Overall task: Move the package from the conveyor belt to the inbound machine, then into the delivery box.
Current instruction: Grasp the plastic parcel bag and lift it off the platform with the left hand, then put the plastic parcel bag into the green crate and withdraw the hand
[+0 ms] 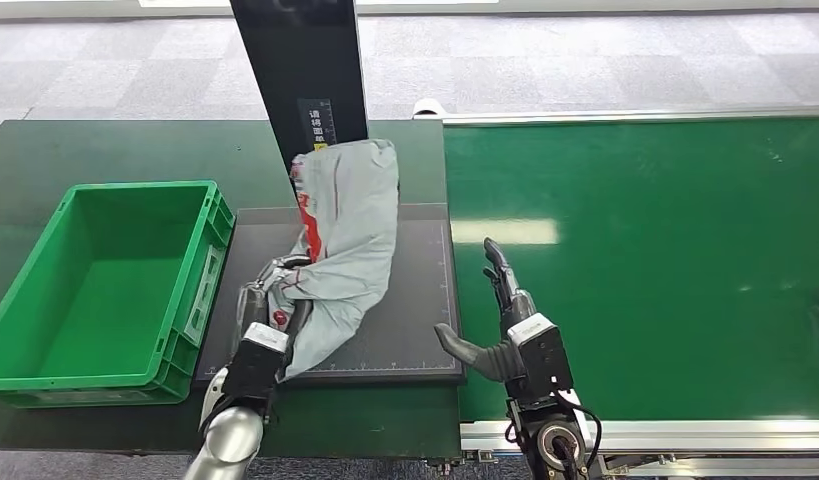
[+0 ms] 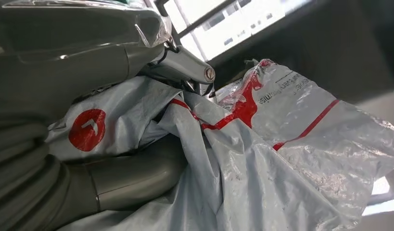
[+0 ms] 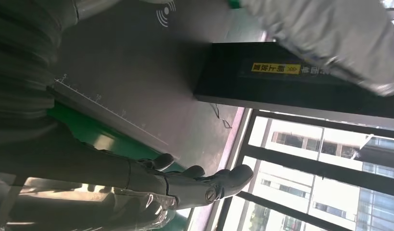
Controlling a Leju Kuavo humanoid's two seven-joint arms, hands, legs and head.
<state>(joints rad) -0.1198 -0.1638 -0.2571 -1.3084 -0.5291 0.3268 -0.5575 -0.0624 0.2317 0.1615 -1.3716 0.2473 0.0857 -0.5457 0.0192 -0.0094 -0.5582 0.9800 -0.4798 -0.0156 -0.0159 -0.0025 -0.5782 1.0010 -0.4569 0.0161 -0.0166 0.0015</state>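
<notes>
Left hand [image 1: 273,300] fingers [image 2: 185,65] clamp the near end of the grey poly mailer package [image 1: 350,235], which hangs crumpled in the air above the dark inbound machine platform [image 1: 425,300], far end in front of its black upright post [image 1: 300,70]. Right hand [image 1: 497,310] open, fingers straight, empty, at the conveyor belt [image 1: 665,260] edge. Green delivery box [image 1: 105,285] beside the platform.

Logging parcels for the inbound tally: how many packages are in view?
1. The grey package is in the air above the dark inbound machine platform, gripped by the left robot hand. None visible in the green crate.
</notes>
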